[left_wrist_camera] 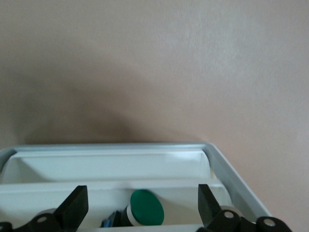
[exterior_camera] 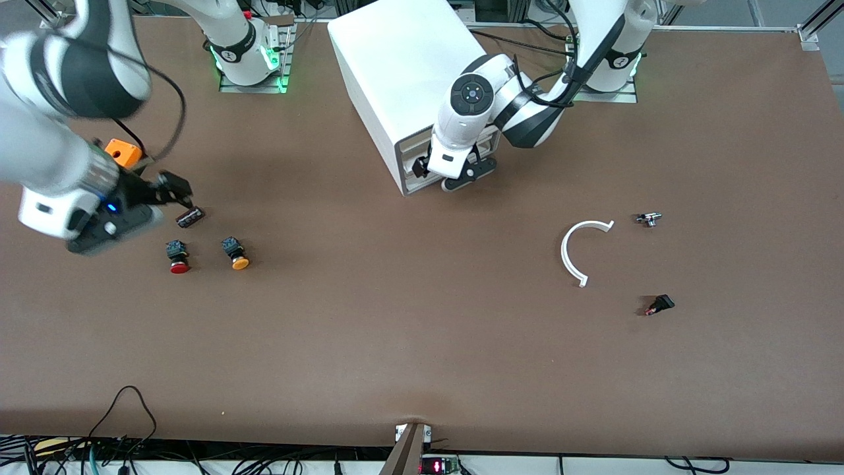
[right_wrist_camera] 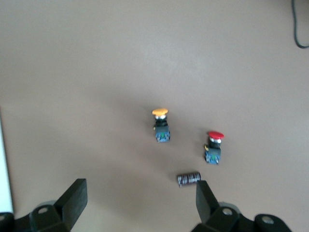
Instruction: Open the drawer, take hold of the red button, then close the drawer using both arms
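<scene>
The red-capped button [exterior_camera: 179, 257] lies on the table toward the right arm's end, beside an orange-yellow-capped one [exterior_camera: 235, 254]. My right gripper [exterior_camera: 175, 192] hangs open and empty over the table by a small dark cylinder [exterior_camera: 190, 216]. The right wrist view shows the red button [right_wrist_camera: 214, 147], the orange-yellow one [right_wrist_camera: 161, 125] and the cylinder [right_wrist_camera: 189, 179] near one fingertip [right_wrist_camera: 205, 195]. My left gripper [exterior_camera: 455, 177] is open at the front of the white cabinet [exterior_camera: 395, 59], by its drawers [exterior_camera: 412, 158]. In the left wrist view a white drawer tray [left_wrist_camera: 96, 193] lies between my open left gripper's [left_wrist_camera: 142, 205] fingers.
A green-capped button [left_wrist_camera: 147, 208] lies in that tray. An orange box [exterior_camera: 123, 152] sits by the right arm's wrist. A white curved strip [exterior_camera: 572, 254], a small metal part [exterior_camera: 649, 218] and a black-and-red part [exterior_camera: 659, 305] lie toward the left arm's end.
</scene>
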You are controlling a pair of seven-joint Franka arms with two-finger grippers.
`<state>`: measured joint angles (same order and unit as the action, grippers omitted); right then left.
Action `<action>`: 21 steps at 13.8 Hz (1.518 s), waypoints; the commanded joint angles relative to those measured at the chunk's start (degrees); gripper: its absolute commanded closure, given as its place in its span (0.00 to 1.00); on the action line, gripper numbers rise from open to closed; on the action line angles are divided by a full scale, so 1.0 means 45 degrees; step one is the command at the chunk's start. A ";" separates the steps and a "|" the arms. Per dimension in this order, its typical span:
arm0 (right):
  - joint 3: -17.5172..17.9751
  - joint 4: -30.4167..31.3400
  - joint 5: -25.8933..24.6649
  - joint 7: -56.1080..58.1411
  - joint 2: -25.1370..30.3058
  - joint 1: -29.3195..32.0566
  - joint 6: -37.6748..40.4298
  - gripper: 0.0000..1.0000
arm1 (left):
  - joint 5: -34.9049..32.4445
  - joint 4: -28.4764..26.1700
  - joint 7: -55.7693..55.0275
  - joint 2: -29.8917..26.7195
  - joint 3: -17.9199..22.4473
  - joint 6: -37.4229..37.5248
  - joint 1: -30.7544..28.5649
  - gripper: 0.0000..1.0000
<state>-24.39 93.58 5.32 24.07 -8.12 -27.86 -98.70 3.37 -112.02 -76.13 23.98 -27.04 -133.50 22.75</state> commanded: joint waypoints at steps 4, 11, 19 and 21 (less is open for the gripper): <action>0.1038 0.0299 -0.0323 0.0256 0.1043 0.1262 0.0567 0.00 | 0.1103 -0.0010 0.0937 0.0237 -0.0338 0.0096 -0.0076 0.00; 0.4521 0.0279 -0.0421 0.0687 0.1453 0.4980 0.0801 0.00 | 0.1089 0.0652 0.2267 -0.0250 0.0110 0.1148 -0.1187 0.00; 0.4619 -0.0735 -0.0929 0.0628 0.1142 0.4863 0.0763 0.00 | 0.1088 0.1005 0.7694 -0.1185 0.2042 0.2670 -0.2984 0.00; 0.4522 -0.0853 -0.0832 0.0591 0.1160 0.4921 0.0801 0.00 | 0.1068 0.1083 0.8729 -0.1655 0.2453 0.3510 -0.3355 0.00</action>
<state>-4.54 91.42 2.20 26.79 -2.41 -6.60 -95.92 7.37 -106.91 -41.76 20.27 -17.39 -121.69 8.64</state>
